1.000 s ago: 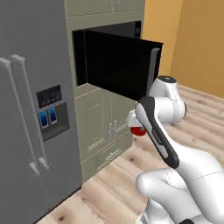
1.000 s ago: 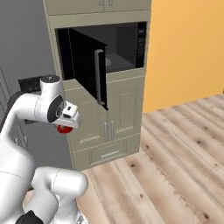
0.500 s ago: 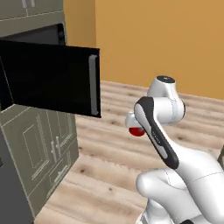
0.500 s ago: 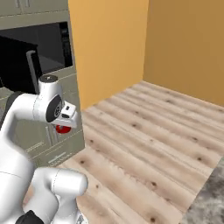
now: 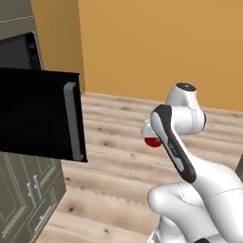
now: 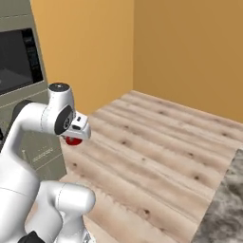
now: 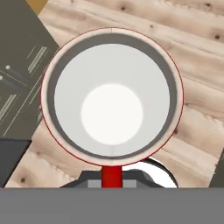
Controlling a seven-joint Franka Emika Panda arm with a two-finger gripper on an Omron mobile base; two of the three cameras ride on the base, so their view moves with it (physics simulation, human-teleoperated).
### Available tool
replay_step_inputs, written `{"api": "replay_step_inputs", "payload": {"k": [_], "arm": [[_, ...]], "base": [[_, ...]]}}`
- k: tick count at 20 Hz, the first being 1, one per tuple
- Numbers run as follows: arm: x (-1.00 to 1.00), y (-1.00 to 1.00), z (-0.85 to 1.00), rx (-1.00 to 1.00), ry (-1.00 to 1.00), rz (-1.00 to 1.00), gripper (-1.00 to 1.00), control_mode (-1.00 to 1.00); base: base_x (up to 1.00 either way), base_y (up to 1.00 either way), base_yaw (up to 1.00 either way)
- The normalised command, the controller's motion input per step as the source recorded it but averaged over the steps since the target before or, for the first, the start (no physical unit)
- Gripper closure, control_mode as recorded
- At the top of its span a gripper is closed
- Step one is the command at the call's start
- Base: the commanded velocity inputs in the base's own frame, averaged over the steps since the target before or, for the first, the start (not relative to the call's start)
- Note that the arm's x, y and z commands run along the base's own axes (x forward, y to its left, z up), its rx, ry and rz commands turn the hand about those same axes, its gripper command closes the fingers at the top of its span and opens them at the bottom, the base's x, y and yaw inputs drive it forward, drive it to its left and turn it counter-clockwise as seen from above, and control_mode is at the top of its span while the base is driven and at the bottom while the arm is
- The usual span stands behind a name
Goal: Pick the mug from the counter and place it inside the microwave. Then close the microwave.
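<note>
One mug [image 7: 111, 94], red, white inside, clamped in gripper [image 5: 151, 138]; one microwave [image 5: 21, 61], door [image 5: 40, 114] swung open.

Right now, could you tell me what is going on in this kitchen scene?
The white arm is carrying the mug: in the hand view its white inside faces the camera, above wooden floor. In both base views the red mug shows under the end effector, held in the air beside the arm. The microwave stands at the left with its door swung wide open. The mug is not in the microwave yet, and the door is still to be closed.
</note>
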Motion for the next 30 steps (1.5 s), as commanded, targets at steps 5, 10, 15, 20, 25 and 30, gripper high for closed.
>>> {"api": "replay_step_inputs", "payload": {"k": [5,10,15,20,25,30], "arm": [[0.00,0.00,0.00,0.00,0.00,0.00,1.00,1.00],[0.00,0.00,0.00,0.00,0.00,0.00,1.00,1.00],[0.00,0.00,0.00,0.00,0.00,0.00,1.00,1.00],[0.00,0.00,0.00,0.00,0.00,0.00,1.00,1.00],[0.00,0.00,0.00,0.00,0.00,0.00,1.00,1.00],[0.00,0.00,0.00,0.00,0.00,0.00,1.00,1.00]], "base": [[1.00,0.00,0.00],[0.98,0.00,0.07],[0.43,0.19,0.45],[0.48,0.13,0.72],[0.78,0.00,0.82],[0.76,0.07,0.83]]}}
